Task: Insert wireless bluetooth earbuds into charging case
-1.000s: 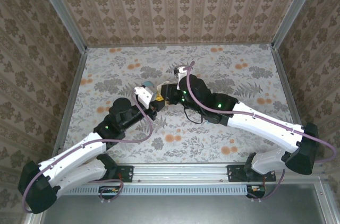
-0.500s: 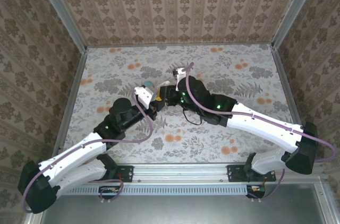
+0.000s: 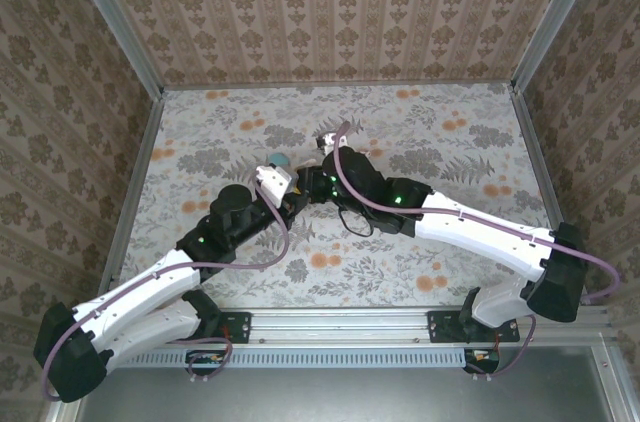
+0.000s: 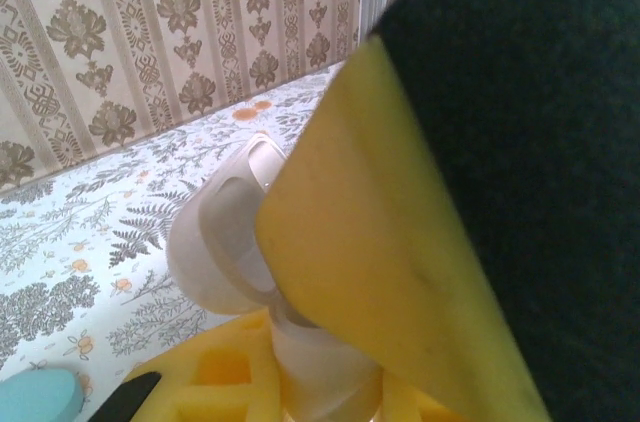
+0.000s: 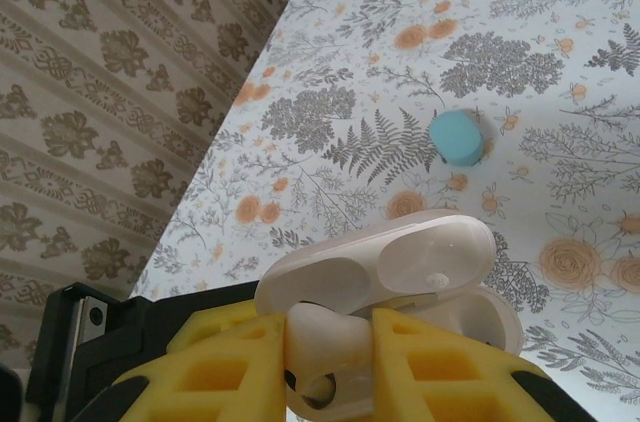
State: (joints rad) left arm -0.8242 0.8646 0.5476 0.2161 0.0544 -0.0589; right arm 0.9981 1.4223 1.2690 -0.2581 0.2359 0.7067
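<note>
Yellow finger (image 4: 370, 242) close at right; white case (image 4: 215, 252) behind it, open; teal object (image 4: 35, 397) bottom-left on table (image 4: 90, 232).

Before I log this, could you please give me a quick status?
Right gripper at glossy white open charging case. Left gripper shut on the case. Teal pebble-like object loose on floral table.

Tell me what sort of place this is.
Probably a staged robot test booth, not a home: wallpapered panels box in a floral tabletop, framed by aluminium rails, with two arms bolted at the edge.
</note>
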